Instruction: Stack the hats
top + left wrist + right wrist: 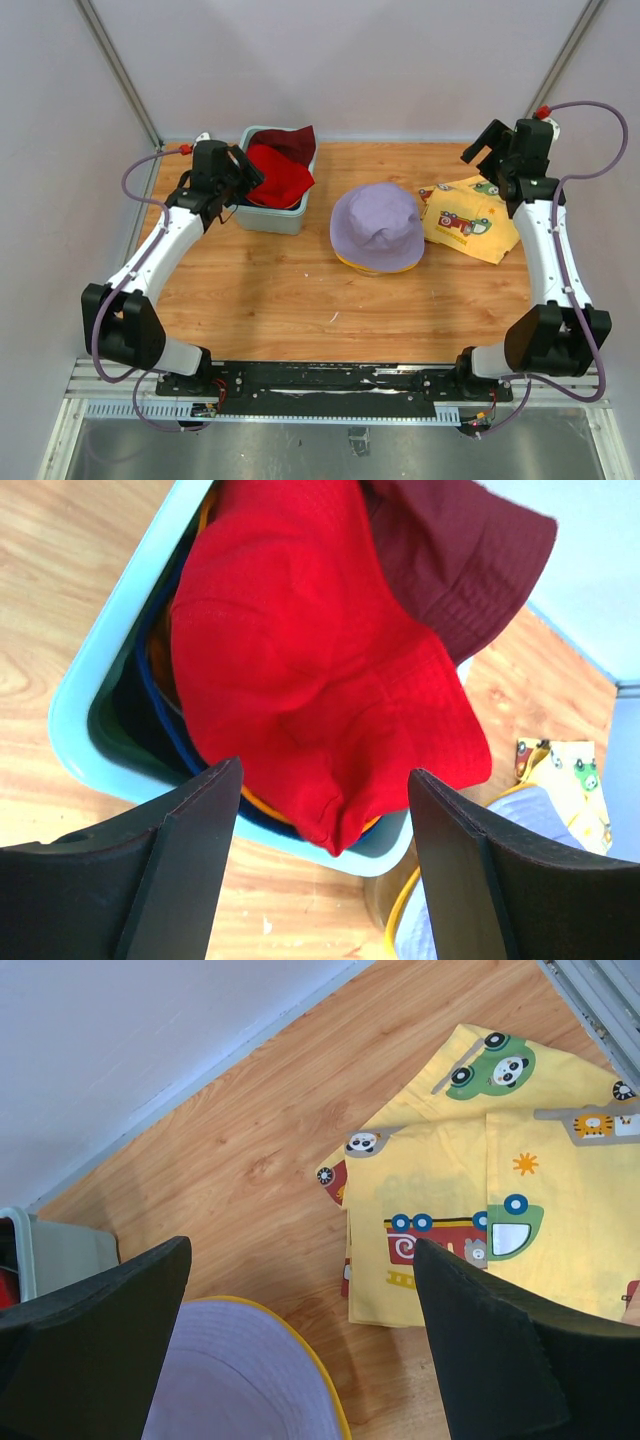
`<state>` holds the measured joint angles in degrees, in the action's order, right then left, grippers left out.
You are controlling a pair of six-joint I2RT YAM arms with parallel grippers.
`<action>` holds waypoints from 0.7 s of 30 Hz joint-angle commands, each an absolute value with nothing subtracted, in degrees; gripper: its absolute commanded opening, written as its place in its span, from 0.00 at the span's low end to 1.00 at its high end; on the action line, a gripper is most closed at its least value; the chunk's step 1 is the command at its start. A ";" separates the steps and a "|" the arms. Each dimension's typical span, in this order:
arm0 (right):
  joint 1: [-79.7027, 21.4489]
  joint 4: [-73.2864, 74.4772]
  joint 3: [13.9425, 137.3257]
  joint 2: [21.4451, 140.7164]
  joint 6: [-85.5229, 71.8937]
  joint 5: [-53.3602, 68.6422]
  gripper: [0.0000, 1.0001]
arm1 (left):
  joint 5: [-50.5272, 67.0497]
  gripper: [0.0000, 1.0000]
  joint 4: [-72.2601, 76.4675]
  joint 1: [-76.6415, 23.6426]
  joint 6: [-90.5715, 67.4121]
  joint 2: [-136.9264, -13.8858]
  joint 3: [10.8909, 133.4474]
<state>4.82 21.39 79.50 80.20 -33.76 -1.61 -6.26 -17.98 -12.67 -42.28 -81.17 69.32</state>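
Note:
A lavender hat [377,226] sits on a yellow hat [380,268] at the table's middle; only the yellow brim shows. The lavender hat also shows in the right wrist view [240,1380]. A red hat [277,173] and a maroon hat [296,141] lie heaped in the teal tub [270,218]. In the left wrist view the red hat [310,670] lies over orange [258,802] and navy [165,715] fabric, with the maroon hat [460,555] behind. My left gripper [243,180] is open and empty over the tub's near left side. My right gripper [480,150] is open and empty, raised at the far right.
A flat yellow cloth printed with cars [465,215] lies right of the hat stack, also in the right wrist view [500,1190]. The tub stands at the far left by the back wall. Bare wood lies along the table's near half.

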 commanded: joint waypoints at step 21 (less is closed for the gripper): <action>3.51 21.66 78.41 77.85 -32.54 -2.10 0.93 | -5.44 0.61 -15.60 -13.60 -42.14 -85.38 67.09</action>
<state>4.45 21.74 79.15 78.65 -33.17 -1.58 -6.11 -17.61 -13.28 -42.65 -83.40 65.87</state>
